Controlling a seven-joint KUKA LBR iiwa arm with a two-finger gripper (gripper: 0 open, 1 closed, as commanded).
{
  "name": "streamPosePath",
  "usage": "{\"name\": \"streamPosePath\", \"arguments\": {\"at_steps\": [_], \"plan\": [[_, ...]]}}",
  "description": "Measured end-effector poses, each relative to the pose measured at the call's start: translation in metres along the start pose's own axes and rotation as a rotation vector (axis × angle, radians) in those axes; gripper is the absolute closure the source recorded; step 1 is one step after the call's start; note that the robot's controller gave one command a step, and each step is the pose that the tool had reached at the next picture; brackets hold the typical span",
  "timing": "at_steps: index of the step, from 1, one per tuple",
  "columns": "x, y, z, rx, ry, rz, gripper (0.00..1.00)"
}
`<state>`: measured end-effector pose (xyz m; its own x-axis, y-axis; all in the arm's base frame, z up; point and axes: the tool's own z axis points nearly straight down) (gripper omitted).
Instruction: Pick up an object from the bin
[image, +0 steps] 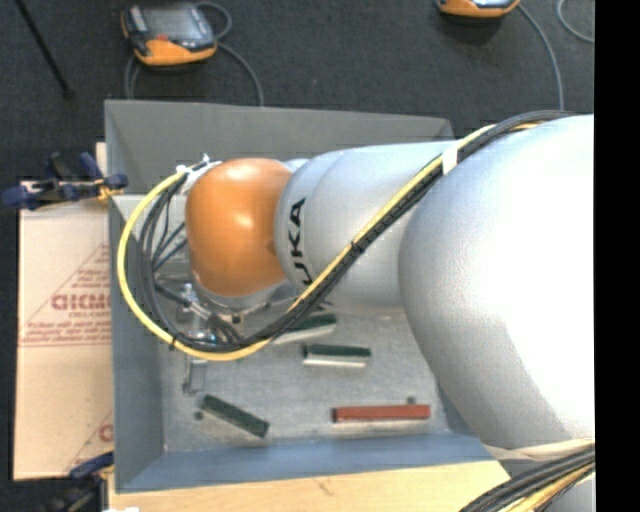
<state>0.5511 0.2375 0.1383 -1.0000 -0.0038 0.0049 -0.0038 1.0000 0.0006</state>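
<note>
Where the big grey arm (480, 270) reaches in from 3 o'clock, the black letters "UKA" (298, 240) can be read on its side, running upward next to the orange cover (235, 225); if another letter comes before them, it is hidden by the curve of the arm. A yellow cable (122, 262) and some black cables make a loop around the orange cover on its 9 o'clock side.

The arm covers most of the grey metal bin (280, 125), so only the lower strip of its floor, from about 4 to 8 o'clock, can be seen. Four small bars lie there, each apart from the others. A dark green bar (232, 415) lies tilted at 7 o'clock of the bin. A red-brown bar (381, 412) lies almost level at 5 o'clock, near the front wall. A green and white bar (337, 354) lies nearer to the middle, and at 10 to 11 o'clock from it a second dark green piece (322, 322) is partly hidden under the cables.

The gripper (190, 382) hangs under the orange cover, at 8 o'clock of the bin, close to the left wall. I cannot tell if it is spread or pressed together. The nearest thing is the tilted dark green bar, which lies at 5 o'clock from the gripper, near it but apart.
</note>
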Motion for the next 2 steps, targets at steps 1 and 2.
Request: {"name": "streamPosePath", "arguments": {"at_steps": [1,2], "plan": [[-0.002,-0.001,-0.005,-0.002,-0.008,0.004,0.0],[0.026,-0.049,0.048,-0.001,-0.012,-0.039,0.0]]}}
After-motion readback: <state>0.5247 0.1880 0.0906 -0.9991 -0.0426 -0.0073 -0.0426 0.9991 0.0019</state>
